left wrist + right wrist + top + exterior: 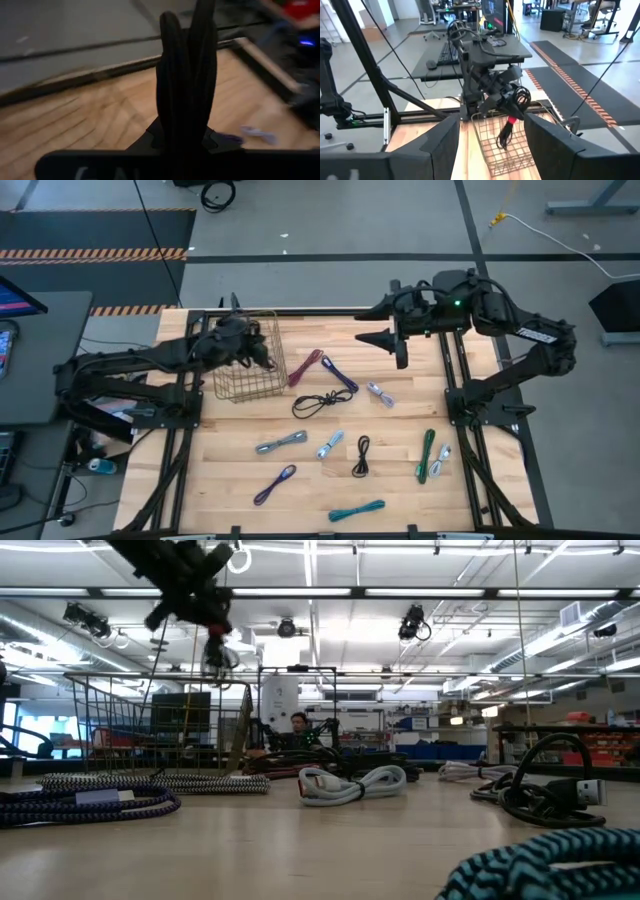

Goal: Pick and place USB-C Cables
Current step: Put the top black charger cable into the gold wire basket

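While gripping black cable (512,116), left pincer (507,102)

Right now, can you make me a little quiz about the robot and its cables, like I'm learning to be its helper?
1. True or false: the left hand holds a black cable above the wire basket.
2. Pick one. The right hand is: A) open and empty, B) shut on a teal cable, C) down inside the basket.
3. Fill in: the long cable on the right arm's side, next to a small silver cable, is coloured ____.

Key: 1 true; 2 A; 3 green.
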Controlling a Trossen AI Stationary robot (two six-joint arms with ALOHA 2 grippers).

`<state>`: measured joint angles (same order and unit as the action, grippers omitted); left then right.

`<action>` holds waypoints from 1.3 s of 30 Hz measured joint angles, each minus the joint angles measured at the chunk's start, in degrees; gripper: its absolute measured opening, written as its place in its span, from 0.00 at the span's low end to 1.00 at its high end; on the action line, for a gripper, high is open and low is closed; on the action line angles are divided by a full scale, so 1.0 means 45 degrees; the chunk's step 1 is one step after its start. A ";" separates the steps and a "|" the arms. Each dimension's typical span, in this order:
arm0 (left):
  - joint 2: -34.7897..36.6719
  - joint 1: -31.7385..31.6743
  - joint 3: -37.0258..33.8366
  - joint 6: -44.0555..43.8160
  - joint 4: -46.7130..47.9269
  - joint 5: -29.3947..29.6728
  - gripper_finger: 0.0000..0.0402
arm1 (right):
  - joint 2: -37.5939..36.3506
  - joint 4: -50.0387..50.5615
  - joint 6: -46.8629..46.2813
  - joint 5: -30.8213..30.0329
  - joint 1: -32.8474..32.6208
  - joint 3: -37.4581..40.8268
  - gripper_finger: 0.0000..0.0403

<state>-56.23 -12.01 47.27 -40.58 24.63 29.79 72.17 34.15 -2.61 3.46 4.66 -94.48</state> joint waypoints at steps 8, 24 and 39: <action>-0.0190 -0.0461 0.0004 -0.2403 0.3643 -0.0792 0.07 | 0.0091 -0.0008 0.0084 -0.0010 0.0015 0.0010 0.57; -0.1257 -0.1381 0.0004 -0.2510 0.4487 -0.2844 0.07 | 0.0202 0.0105 0.0246 -0.0177 0.0007 0.0010 0.57; -0.1257 -0.1381 0.0004 -0.0992 0.2074 -0.2814 0.54 | 0.0202 0.0476 0.0592 -0.0200 -0.0009 0.0015 0.57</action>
<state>-61.89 -18.22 47.29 -45.05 33.96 17.13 73.08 36.29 0.05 2.56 4.62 -94.41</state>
